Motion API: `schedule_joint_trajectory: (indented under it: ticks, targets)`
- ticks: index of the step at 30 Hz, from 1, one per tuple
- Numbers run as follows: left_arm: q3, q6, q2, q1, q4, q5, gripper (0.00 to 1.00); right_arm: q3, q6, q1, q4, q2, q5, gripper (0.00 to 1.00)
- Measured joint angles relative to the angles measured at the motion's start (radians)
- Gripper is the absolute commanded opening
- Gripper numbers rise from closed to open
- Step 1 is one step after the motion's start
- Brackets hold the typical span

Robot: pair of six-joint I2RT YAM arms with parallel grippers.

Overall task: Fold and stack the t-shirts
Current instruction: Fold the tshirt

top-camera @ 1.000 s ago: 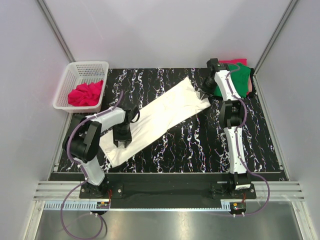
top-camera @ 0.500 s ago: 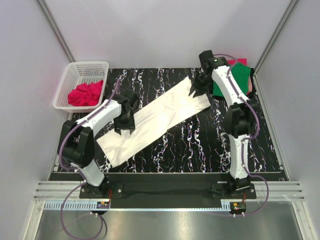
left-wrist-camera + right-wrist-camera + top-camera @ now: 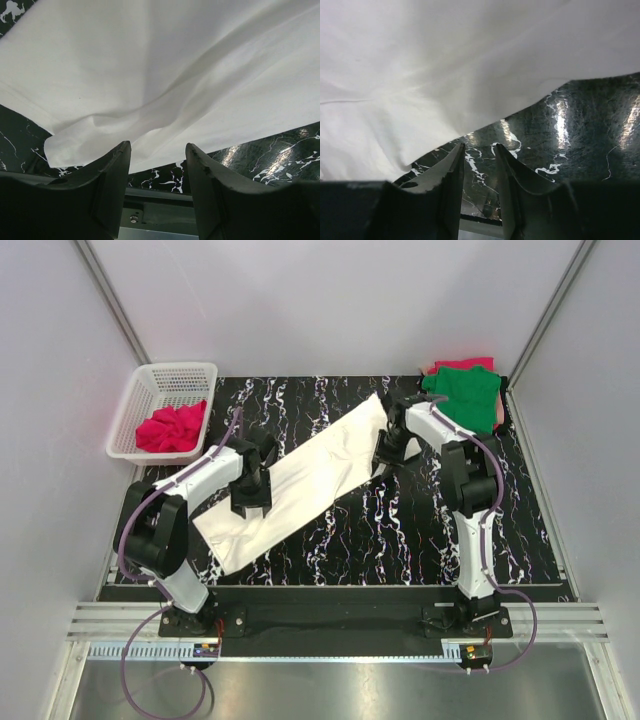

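Observation:
A white t-shirt (image 3: 300, 480), folded into a long strip, lies slantwise on the black marbled table (image 3: 400, 530). My left gripper (image 3: 250, 504) hovers over its near-left half, open, with nothing between the fingers (image 3: 112, 170); the white cloth (image 3: 160, 75) fills that wrist view. At the strip's far right end sits my right gripper (image 3: 383, 457), open by a narrow gap and empty, its tips (image 3: 479, 150) just off the cloth's edge (image 3: 445, 75). A green t-shirt (image 3: 466, 394) lies at the back right on top of a pinkish-red one (image 3: 432, 369).
A white plastic basket (image 3: 160, 375) stands off the table's back left corner and holds a crumpled pinkish-red cloth (image 3: 170, 428). Grey walls and metal posts close in the back and both sides. A black bar and the arm bases run along the near edge.
My right arm has swung across the white strip's right end toward the strip's front edge, its jaws opening. The left gripper rose and settled back over the strip.

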Motion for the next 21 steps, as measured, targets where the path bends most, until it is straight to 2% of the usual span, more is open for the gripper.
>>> schedule_joint_trajectory:
  ticks: [10,18,21]
  targets:
    - [-0.005,0.006,0.001,-0.001,0.034,0.019,0.53,0.265,-0.048,0.000,0.010,0.043,0.014,0.39]
    - [-0.017,0.022,0.043,-0.002,0.041,0.023,0.54,0.390,-0.064,0.000,-0.028,0.231,0.056,0.40]
    - [-0.017,0.027,0.062,-0.002,0.045,0.023,0.53,0.449,-0.068,-0.002,-0.046,0.249,0.073,0.39]
